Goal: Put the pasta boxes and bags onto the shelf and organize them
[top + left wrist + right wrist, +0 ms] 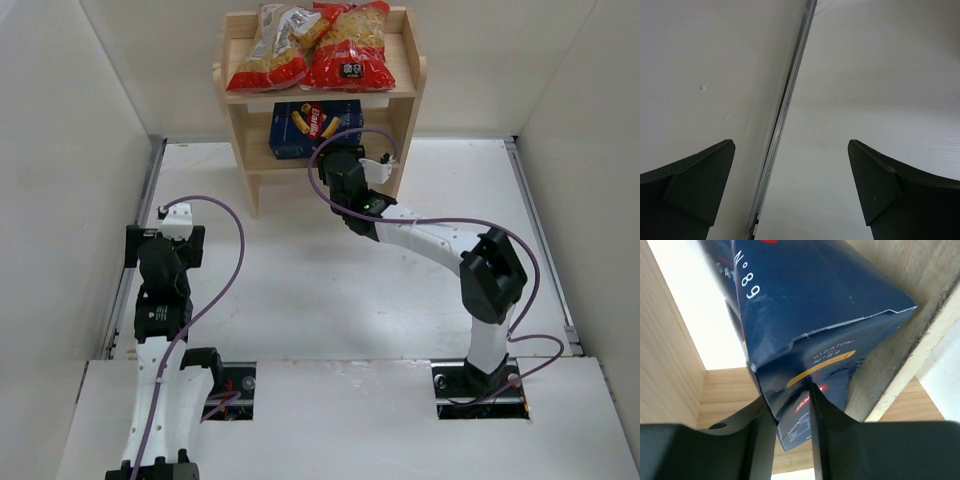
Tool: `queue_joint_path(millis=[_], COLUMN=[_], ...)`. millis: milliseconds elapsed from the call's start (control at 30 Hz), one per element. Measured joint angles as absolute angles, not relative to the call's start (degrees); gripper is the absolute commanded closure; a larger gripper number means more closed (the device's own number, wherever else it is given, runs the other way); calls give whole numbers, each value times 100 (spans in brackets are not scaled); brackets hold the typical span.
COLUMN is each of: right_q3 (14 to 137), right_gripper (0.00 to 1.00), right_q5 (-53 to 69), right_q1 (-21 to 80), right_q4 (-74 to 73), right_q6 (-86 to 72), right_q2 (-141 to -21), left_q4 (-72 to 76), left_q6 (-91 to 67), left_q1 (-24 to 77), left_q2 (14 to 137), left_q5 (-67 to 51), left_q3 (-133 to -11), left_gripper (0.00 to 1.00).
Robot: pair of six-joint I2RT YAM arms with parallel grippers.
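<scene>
The wooden shelf [240, 150] stands at the back of the table. Two red pasta bags [268, 50] [352, 45] lie side by side on its top tier. The dark blue Barilla box [305, 128] is in the lower tier, its front face showing. My right gripper [345, 168] reaches in at the lower tier's front right. In the right wrist view it [790, 395] is opening at the box's [805, 295] dented end flap, with shelf wood [665, 365] around. My left gripper [172, 215] is open and empty near the left wall, also in its wrist view [791, 145].
White walls enclose the table on three sides. A metal rail [785, 110] runs along the left wall's base, just under my left gripper. The shelf's right post [408, 130] is beside my right wrist. Purple cables loop over both arms.
</scene>
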State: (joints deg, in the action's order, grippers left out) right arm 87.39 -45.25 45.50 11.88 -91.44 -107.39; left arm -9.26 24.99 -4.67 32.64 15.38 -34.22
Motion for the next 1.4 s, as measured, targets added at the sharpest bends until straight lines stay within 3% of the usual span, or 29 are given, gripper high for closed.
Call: queue_joint_path(millis=[67, 100, 133, 267, 467, 600, 700, 833, 967, 1133, 1400], right_q3=[8744, 8770, 8790, 8383, 6243, 5352, 5317, 5319, 5319, 5393, 5428], right_gripper=[37, 24, 0, 0, 0, 0, 0, 0, 0, 0, 0], right_q5=[-4563, -4571, -4547, -4342, -3579, -3122, -2908, -2840, -2910, -2274, -902], right_q1=[4550, 4550, 4550, 4576, 4751, 5009, 4925, 3127, 1221, 506, 97], right_q4=[1282, 1415, 1579, 2003, 2043, 580, -1470, -3857, -4757, -4836, -5393], right_q6=[-9190, -9183, -9126, -8737, -7496, -6055, -5387, -4545, -3518, -2272, -1240], right_q2=[-10739, -10739, -10720, -10171, -7832, -6276, -5660, -5398, -4727, -3651, -4189], left_q4=[-928, -928, -928, -932, -934, -930, -930, -847, -794, -799, -803], left_q6=[2499, 2499, 2499, 2502, 2499, 2502, 2499, 2497, 2497, 2497, 2499], left_q1=[-473, -478, -489, -526, -589, -613, -611, -607, -613, -742, -832], left_q2=[3264, 3260, 3253, 3201, 3052, 3017, 3089, 3454, 3955, 4160, 3955], left_q5=[1538, 1538, 1535, 1531, 1531, 1533, 1531, 1538, 1546, 1608, 1699], left_q3=[-3420, -3420, -3420, -3420, -3411, -3367, -3323, -3323, -3323, -3323, -3323], left_gripper=[0, 0, 0, 0, 0, 0, 0, 0, 0, 0, 0])
